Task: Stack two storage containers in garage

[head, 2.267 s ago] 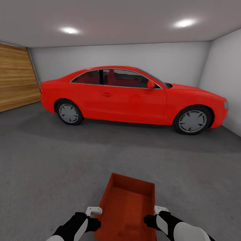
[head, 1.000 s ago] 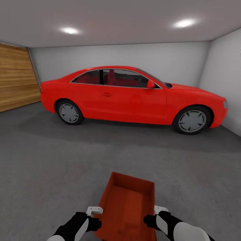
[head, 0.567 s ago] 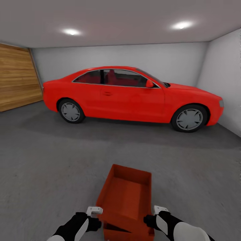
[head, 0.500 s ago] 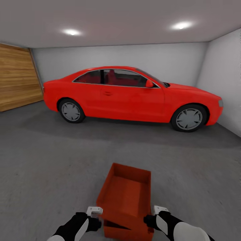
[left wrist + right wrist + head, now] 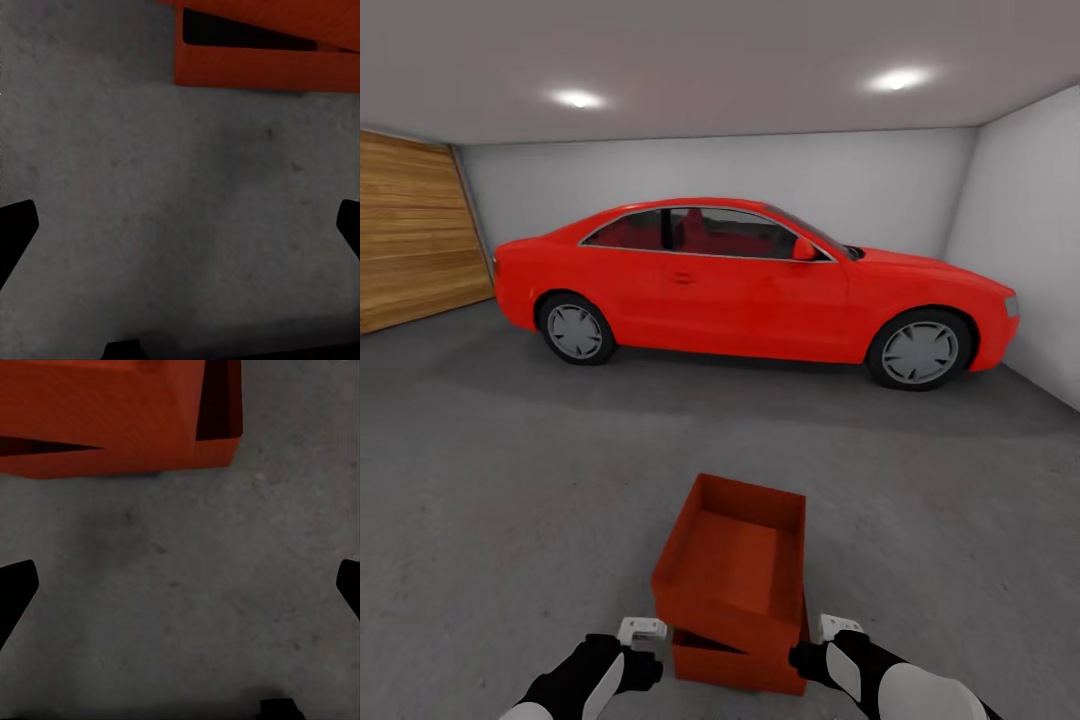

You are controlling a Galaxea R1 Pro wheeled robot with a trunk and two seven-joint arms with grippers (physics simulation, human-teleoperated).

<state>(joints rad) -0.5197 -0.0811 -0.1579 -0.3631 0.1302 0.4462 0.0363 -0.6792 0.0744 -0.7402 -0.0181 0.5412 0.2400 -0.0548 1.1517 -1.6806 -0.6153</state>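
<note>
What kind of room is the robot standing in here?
Almost certainly a garage: a red car is parked on a dark grey concrete-like floor, with a wood-panelled door at one side and plain white walls around.

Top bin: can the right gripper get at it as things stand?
Probably yes. The right gripper is open beside the top bin, which sits tilted in the lower bin; bare floor lies between them.
</note>
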